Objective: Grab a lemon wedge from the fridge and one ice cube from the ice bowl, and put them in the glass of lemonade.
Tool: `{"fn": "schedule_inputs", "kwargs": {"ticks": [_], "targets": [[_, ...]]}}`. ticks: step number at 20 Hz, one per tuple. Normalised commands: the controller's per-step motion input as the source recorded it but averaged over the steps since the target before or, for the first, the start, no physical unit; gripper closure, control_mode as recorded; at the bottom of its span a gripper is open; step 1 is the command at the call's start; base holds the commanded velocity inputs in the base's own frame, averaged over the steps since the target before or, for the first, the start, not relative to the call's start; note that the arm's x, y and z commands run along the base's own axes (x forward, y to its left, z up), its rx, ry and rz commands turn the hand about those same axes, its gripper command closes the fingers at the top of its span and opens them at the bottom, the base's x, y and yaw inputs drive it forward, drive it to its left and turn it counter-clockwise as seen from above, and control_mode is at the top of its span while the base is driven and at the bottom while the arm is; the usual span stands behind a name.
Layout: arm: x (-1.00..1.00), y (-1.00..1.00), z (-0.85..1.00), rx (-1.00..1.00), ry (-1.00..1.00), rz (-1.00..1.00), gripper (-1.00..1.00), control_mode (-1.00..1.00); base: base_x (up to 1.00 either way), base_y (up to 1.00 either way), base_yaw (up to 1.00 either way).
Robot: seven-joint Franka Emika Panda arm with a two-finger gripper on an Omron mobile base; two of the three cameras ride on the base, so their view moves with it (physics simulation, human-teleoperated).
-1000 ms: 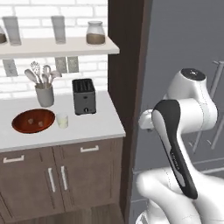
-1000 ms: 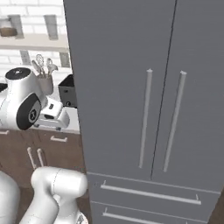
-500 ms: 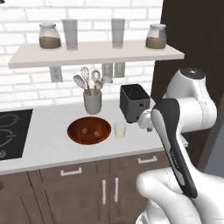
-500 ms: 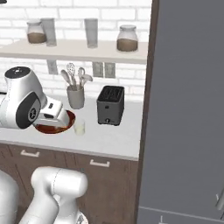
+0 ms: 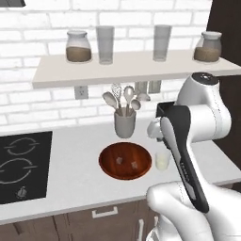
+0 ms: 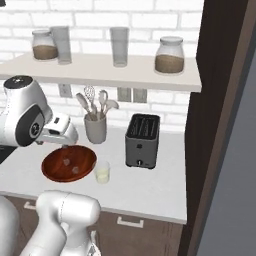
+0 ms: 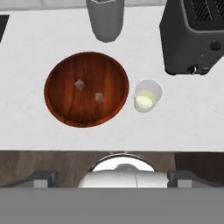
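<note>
The reddish-brown ice bowl (image 7: pixel 65 109) sits on the white counter with two pale ice cubes inside, one ice cube (image 7: pixel 79 84) to the left and another (image 7: pixel 99 97) nearer the middle. Just right of the bowl stands the short glass of lemonade (image 7: pixel 146 96), also seen as the glass of lemonade (image 5: pixel 162 160) in the left base view. My gripper (image 7: pixel 114 178) hangs above the counter's front edge, over bowl (image 6: pixel 52 170) and glass, open with nothing between its fingers. A strip of the fridge (image 6: pixel 237 190) shows at the far right. The lemon wedge is out of view.
A black toaster (image 6: pixel 142 141) stands right of the glass. A grey utensil cup (image 5: pixel 124 123) is behind the bowl. A black hob (image 5: pixel 21 164) lies at the left. The shelf (image 5: pixel 122 68) above carries jars and tall glasses. A dark panel (image 6: pixel 215 125) borders the counter's right end.
The whole picture has shifted: the base has driven from the fridge front to the counter, so bowl and glass now sit in the middle. The gripper stays open.
</note>
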Motion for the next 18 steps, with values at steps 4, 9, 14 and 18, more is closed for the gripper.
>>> {"fn": "schedule_inputs", "kwargs": {"ticks": [4,9,14,18], "targets": [[0.86,0.11,-0.64,-0.02,0.35,0.01,-1.0,-1.0,0.0,0.0,0.0],[0.81,0.7,-0.54,-0.14,0.29,0.07,-1.0,-1.0,0.0,0.0,0.0],[0.79,0.4,-0.55,-0.05,0.19,0.2,-1.0,-1.0,0.0,0.0,0.0],[0.26,-0.17,-0.64,0.14,0.02,0.2,-1.0,-1.0,0.0,0.0,0.0]]}}
